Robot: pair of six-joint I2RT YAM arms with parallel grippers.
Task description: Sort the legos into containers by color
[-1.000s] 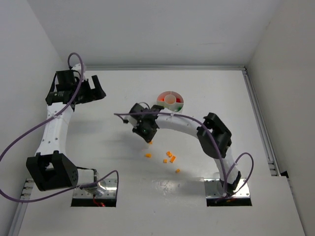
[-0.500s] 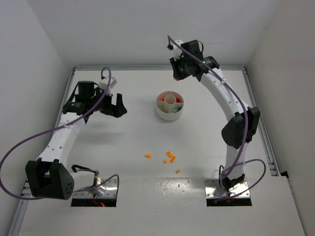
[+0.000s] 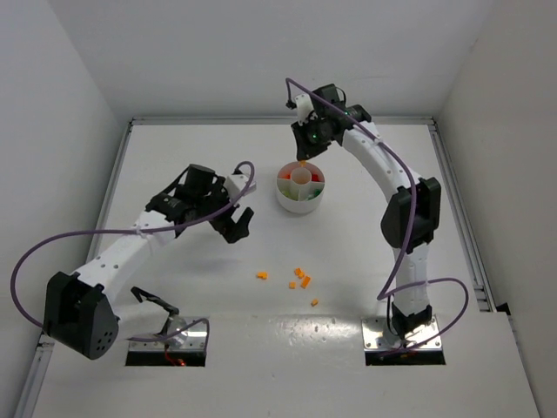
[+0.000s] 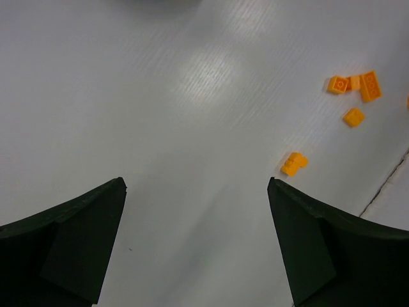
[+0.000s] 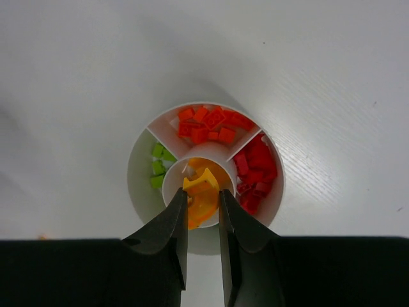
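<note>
Between the closed tips of the right pincer (image 5: 202, 196) sits a yellow-orange lego (image 5: 203, 184), pinched low on its body and hanging right over the central cup (image 5: 170, 185), which already shows yellow inside. Around that cup, the round white dish (image 5: 135, 185) holds orange bricks (image 5: 206, 125) in the wedge at 12 o'clock, red bricks (image 5: 255, 173) at 3 o'clock and green bricks (image 5: 158, 167) at 9 o'clock.

The drop looks like the weak point. The cup's mouth is narrow, so a release slightly off centre could clip its rim and tip the piece into the green or red wedge. Its hue also sits between yellow and orange, so the cup may be the wrong home.

Further out, the left pincer (image 4: 197, 185) hangs spread wide over bare tabletop (image 4: 192, 96), with loose orange legos (image 4: 293, 164) toward 2 o'clock. Closing on them carelessly could scatter the cluster.
</note>
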